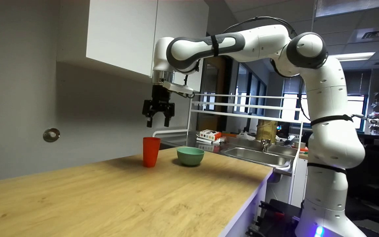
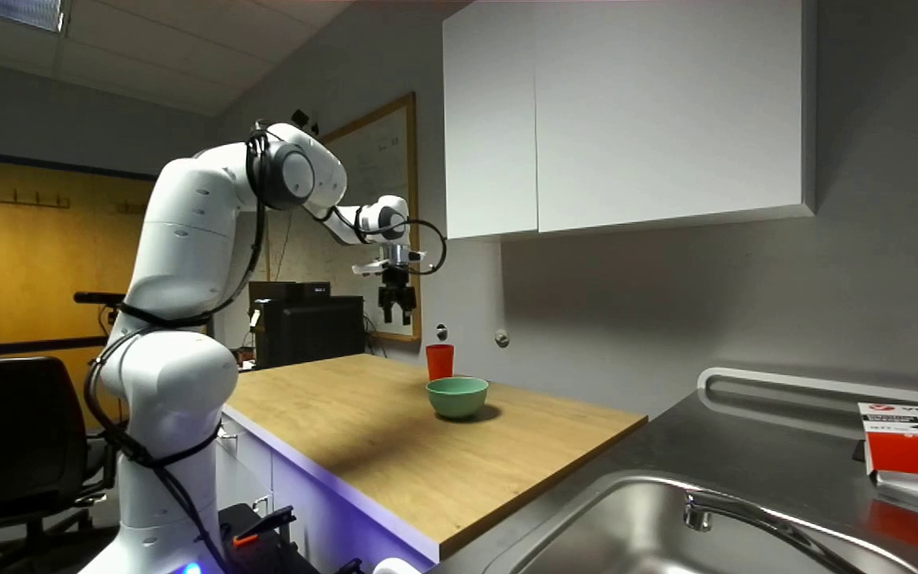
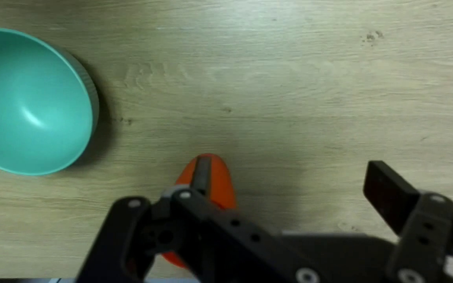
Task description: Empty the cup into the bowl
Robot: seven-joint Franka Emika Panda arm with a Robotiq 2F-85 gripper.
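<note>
The red-orange cup [image 1: 151, 152] stands upright on the wooden table near the wall. It also shows in an exterior view [image 2: 440, 363], and in the wrist view [image 3: 223, 182] a finger covers much of it. Its contents are hidden. The light green bowl [image 1: 190, 156] sits upright beside the cup. It also shows in an exterior view [image 2: 457, 400]; in the wrist view the bowl [image 3: 34, 86] is at the left, partly cut off, and looks empty inside. My gripper [image 1: 158, 123] points down, open and empty, above the cup's height. Its fingers are spread wide in the wrist view [image 3: 289, 171].
The wooden table [image 1: 137, 194] runs along the grey wall. A white wall cabinet [image 1: 123, 36] hangs close to the wrist. A white rack [image 1: 242, 116] stands at the table's end. Beyond it are a sink [image 2: 642, 510] and a red-and-white box [image 2: 917, 446].
</note>
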